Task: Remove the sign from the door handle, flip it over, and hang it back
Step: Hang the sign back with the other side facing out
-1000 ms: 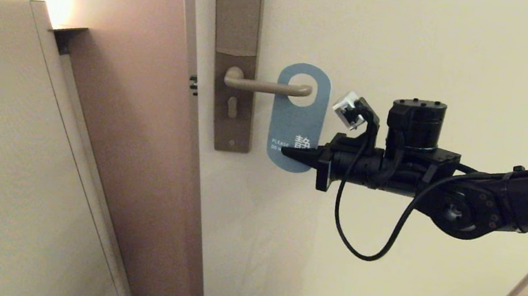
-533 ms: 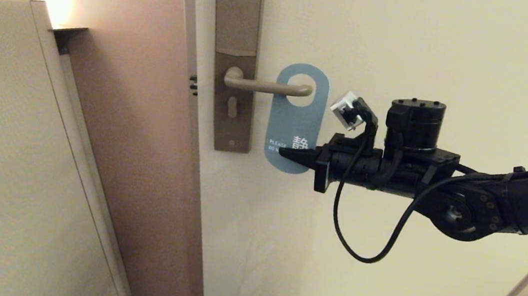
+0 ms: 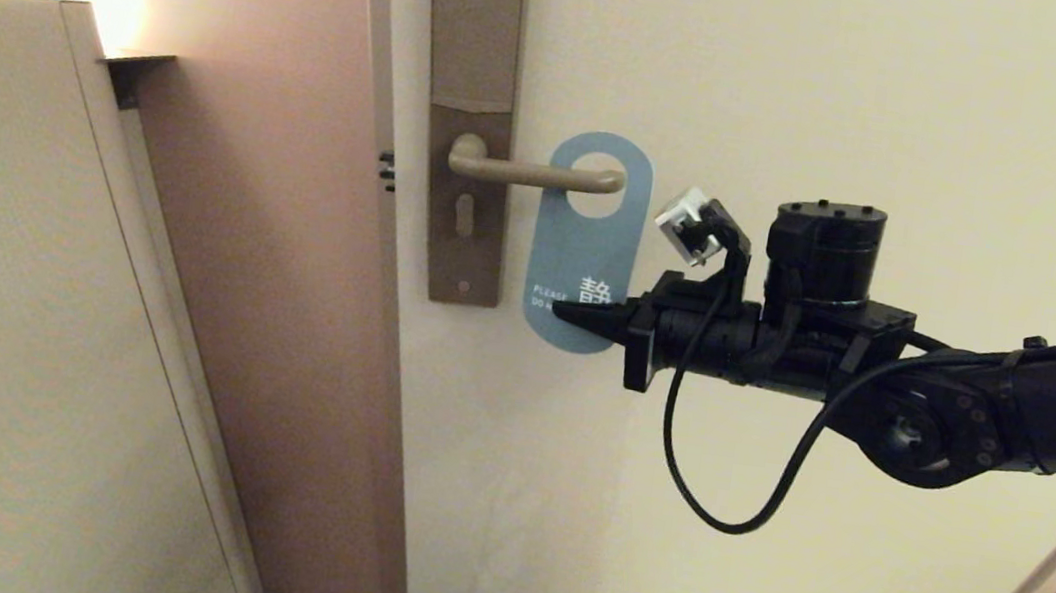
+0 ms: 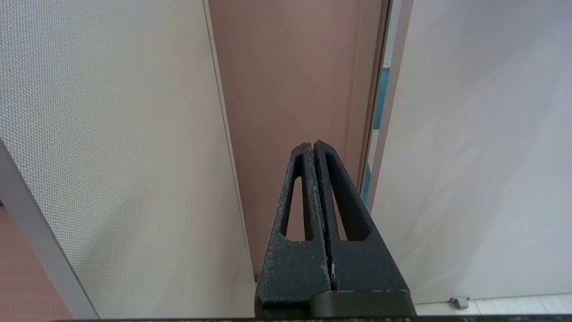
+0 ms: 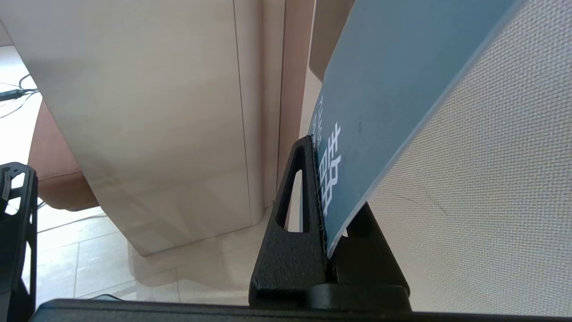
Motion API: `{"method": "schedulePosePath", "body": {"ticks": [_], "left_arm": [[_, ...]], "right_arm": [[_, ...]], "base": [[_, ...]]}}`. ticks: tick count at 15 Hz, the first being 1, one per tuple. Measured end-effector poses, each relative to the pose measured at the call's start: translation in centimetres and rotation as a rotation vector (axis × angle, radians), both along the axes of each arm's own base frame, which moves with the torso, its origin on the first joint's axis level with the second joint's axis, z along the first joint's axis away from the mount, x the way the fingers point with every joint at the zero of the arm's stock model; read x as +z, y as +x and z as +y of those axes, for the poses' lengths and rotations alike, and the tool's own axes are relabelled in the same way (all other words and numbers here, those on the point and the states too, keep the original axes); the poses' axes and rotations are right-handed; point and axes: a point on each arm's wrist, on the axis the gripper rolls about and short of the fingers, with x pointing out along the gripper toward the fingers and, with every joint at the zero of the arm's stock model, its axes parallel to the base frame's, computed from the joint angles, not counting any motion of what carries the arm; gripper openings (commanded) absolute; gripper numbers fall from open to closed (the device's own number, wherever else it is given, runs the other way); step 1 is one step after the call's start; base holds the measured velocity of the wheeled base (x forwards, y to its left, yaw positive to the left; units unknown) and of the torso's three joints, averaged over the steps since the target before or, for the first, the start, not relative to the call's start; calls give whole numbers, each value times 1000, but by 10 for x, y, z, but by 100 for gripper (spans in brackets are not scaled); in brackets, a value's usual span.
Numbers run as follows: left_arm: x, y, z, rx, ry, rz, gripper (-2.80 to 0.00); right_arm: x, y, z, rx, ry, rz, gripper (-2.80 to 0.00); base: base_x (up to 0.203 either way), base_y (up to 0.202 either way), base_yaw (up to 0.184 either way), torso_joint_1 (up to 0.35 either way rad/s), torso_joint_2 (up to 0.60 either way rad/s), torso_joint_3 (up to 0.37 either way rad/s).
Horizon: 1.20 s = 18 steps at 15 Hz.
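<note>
Right gripper (image 3: 576, 315) pinching the lower end of the sign (image 3: 587, 243), one finger on the blue printed face and the other behind it against the door (image 3: 815, 90), as the right wrist view shows plainly. Sign hanging with its blue "do not disturb" side outward, oval hole looped over the rounded tip of the handle (image 3: 535, 173), body tilted a little with the lower end toward the lock plate (image 3: 465, 118). Handle tip sitting in the right part of the hole. Left gripper (image 4: 314, 147) parked low and off to the side, fingers pressed together on nothing, facing the wall and door frame; not visible from the head view. Step in hand, by judgement: adjusting the sign on the handle, with grasp made and release not yet complete. Next move likely calls for opening the right gripper to leave the sign hanging on the lever. Thin card, so a risk of bending or slipping in the pinch if pulled at an angle.
</note>
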Motion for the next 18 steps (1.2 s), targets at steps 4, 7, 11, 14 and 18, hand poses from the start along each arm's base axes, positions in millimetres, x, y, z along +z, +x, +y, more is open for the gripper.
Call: {"method": "schedulePosePath", "body": {"ticks": [4, 7, 11, 14, 18], "left_arm": [[0, 0, 0, 0, 0, 0, -280], [0, 0, 0, 1, 0, 0, -280], [0, 0, 0, 0, 0, 0, -280], [0, 0, 0, 0, 0, 0, -280], [0, 0, 0, 0, 0, 0, -280]], "right_arm": [[-1, 0, 0, 0, -1, 6, 0], [-1, 0, 0, -1, 0, 7, 0], [-2, 0, 0, -1, 0, 8, 0], [-1, 0, -1, -3, 0, 10, 0], [2, -1, -5, -13, 8, 11, 0]], "base": [[0, 0, 0, 0, 0, 0], [0, 0, 0, 0, 0, 0], [0, 0, 0, 0, 0, 0], [0, 0, 0, 0, 0, 0], [0, 0, 0, 0, 0, 0]]}}
